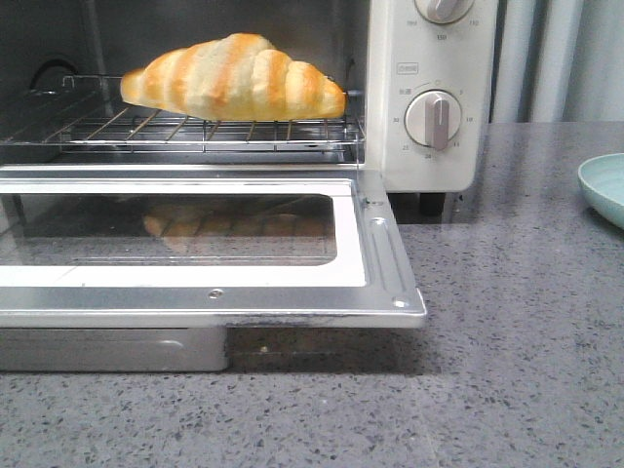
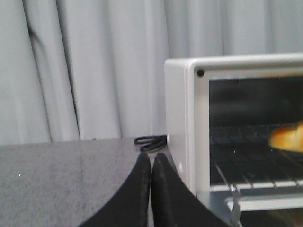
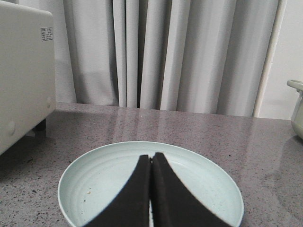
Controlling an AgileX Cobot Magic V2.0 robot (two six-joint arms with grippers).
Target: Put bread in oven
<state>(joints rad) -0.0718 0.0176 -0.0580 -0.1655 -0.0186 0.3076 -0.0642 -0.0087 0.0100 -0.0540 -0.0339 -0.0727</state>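
Note:
The bread (image 1: 234,78), a cream roll with golden stripes, lies on the wire rack (image 1: 210,132) inside the cream-white oven (image 1: 429,88). The oven's glass door (image 1: 195,239) is dropped open flat. In the left wrist view one end of the bread (image 2: 289,137) shows inside the oven (image 2: 180,113). My left gripper (image 2: 151,158) is shut and empty, beside the oven's outer side wall. My right gripper (image 3: 151,158) is shut and empty, above a pale green plate (image 3: 94,179). Neither gripper shows in the front view.
The empty plate also shows at the front view's right edge (image 1: 604,185). A black cable (image 2: 151,142) lies by the oven's side. A pale container's edge (image 3: 297,109) stands at the far side of the grey counter (image 1: 517,370). Grey curtains hang behind.

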